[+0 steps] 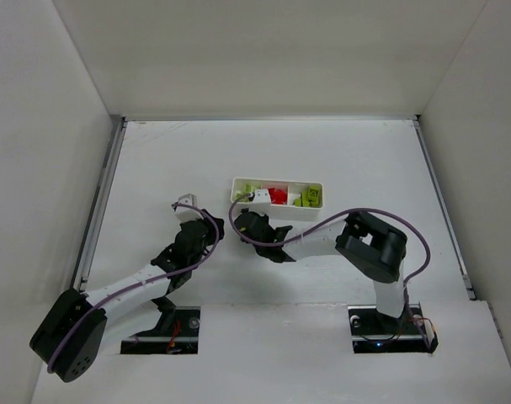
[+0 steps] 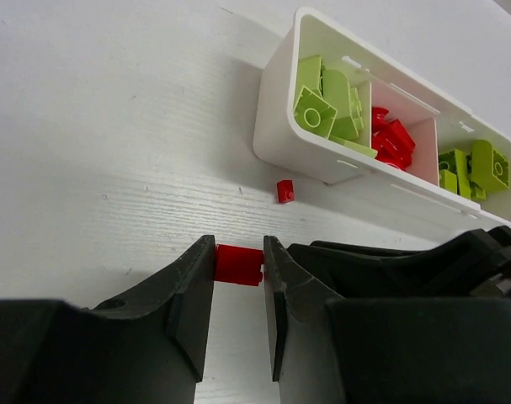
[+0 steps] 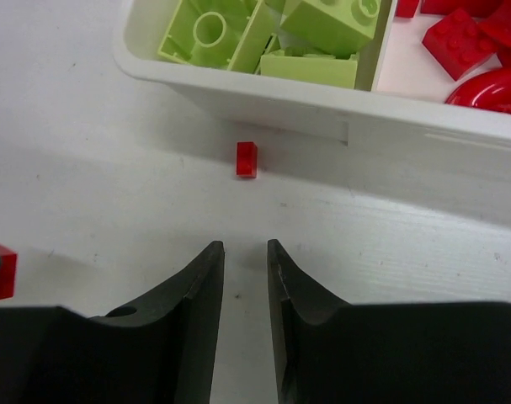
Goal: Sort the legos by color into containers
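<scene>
White tray [image 2: 276, 118], lime-green bricks [image 2: 316, 111], red brick [image 2: 238, 263]

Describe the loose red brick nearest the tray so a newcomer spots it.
Find the long white tray at mid-table, then its left compartment of lime blocks. Just outside that compartment's near wall lies a tiny red brick, untouched; the other red brick sits in the left pincer.

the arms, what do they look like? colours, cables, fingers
Both the left arm and right arm have white links with bulky black joint housings. A purple cable loops loosely along each. The left gripper and right gripper have matte black, curved fingers tapering to flat inner faces.
</scene>
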Controlling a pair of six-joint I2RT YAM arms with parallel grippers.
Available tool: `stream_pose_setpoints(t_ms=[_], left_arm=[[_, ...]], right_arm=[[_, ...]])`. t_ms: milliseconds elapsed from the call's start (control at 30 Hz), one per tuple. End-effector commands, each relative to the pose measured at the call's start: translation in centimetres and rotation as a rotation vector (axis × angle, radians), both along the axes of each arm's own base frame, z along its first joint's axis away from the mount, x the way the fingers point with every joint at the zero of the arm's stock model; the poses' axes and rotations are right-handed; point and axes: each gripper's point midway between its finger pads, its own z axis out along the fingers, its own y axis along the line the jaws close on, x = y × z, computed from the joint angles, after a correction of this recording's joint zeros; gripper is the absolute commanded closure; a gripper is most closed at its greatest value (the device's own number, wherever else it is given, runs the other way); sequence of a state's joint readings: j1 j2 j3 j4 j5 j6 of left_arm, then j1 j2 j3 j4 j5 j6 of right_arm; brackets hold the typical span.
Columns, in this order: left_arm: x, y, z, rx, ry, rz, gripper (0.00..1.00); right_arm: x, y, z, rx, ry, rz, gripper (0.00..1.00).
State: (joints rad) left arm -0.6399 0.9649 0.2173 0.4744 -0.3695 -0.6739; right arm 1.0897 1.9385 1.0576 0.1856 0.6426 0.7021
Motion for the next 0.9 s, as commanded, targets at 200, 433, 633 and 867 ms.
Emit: stream_pose_setpoints(t_ms=[200,433,633,867], left_arm=[[0.3,0.5,0.8,-0.034,-0.037,0.022,0.81],[0.3,0.6,0.6,-0.032,-0.035,0.022,0.81],[0.2,0.4,0.5,-0.028,-0.03,0.017,0.81],[0.3,-0.1,0.4,-0.024,-0.027,0.004,0.81]], right_arm=[[3.6,1.3,-0.7,0.001,0.004,-0.009,0.66],[4.3,1.8,-1.7,-0.021,0.008,-0.011,0.82],[2.3,1.7,1.4,0.017,-0.026,-0.004,0.9],[1.4,-1.3,10.5,0.093,-0.153,-0.001,0.89]])
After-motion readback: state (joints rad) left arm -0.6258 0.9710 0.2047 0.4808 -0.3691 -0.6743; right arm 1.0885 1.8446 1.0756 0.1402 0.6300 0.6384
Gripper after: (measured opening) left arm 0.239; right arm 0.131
